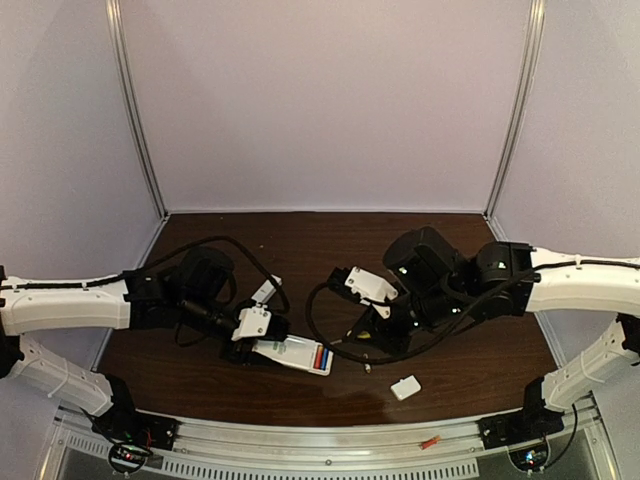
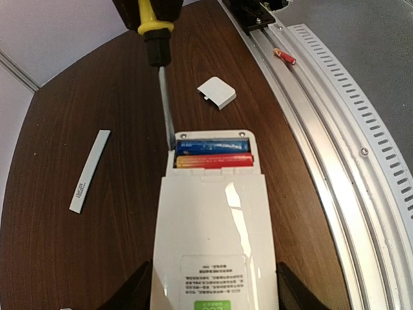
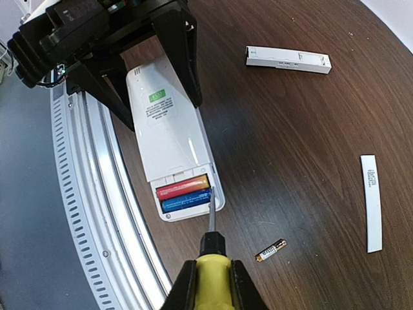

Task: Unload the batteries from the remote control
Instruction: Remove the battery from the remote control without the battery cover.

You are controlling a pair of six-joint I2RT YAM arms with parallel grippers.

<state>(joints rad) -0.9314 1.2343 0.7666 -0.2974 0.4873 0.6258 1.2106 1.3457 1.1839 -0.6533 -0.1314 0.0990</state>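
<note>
A red battery (image 2: 284, 56) is lying on the rail (image 2: 335, 148) at the desk's (image 2: 77, 258) near edge. Just past it, the left pincer (image 2: 213, 274) is squeezing the remote (image 2: 213, 213), two batteries (image 2: 213, 154) sitting inside. The right pincer (image 3: 211, 271) is gripping the screwdriver (image 3: 210, 226), poking its tip there.

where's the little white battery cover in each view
Top external: the white cover lies near the front rail, right of the remote control.
Left wrist: upper middle, right of the screwdriver shaft.
Right wrist: not in it.
Shared landmark: the remote control's open bay with red and blue batteries, in all three views.
</note>
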